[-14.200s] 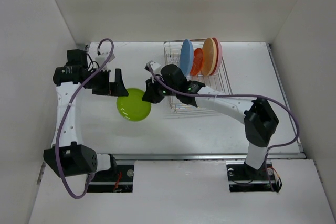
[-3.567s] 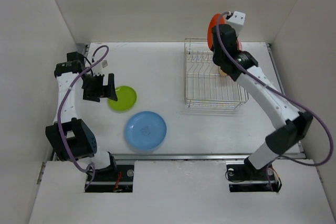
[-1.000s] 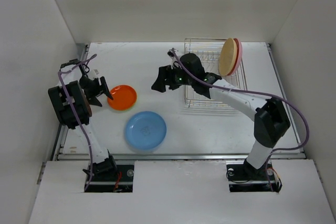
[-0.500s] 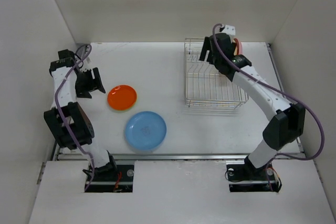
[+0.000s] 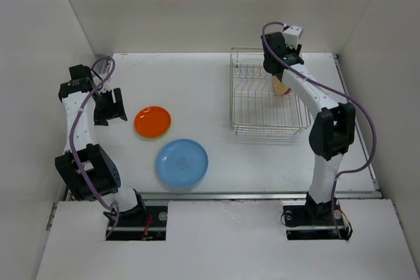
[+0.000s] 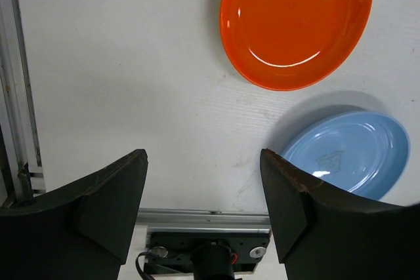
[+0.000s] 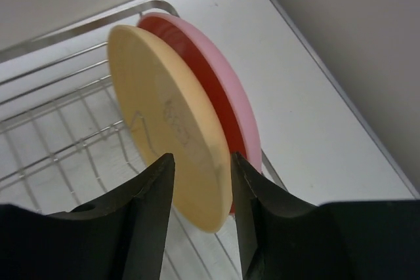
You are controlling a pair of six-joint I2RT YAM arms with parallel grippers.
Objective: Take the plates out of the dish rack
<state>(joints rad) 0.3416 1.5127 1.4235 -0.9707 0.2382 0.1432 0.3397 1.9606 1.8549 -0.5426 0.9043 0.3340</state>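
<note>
**Right gripper [image 7: 202,188] astride the pale yellow plate [image 7: 170,129] in the dish rack [image 5: 262,106]**

From above, the right arm's wrist covers nearly all of the standing plates. Only a scrap of the pale yellow plate shows, at 1 o'clock in the dish rack. In the right wrist view the pink plate [image 7: 226,90] leans just behind it with its lower part hidden. A dark red band between the two is the face of a plate. The right gripper has one finger on each face of the pale yellow plate's rim; whether it pinches cannot be told. The left gripper [image 6: 203,208] hangs spread and holds nothing, above the table [image 5: 262,155]. From above, the orange plate [image 5: 152,121] lies flat at its 3 o'clock, apart from it. The blue plate [image 5: 182,162] lies at 5 o'clock of the orange plate, partly covered by a finger in the left wrist view.
</note>
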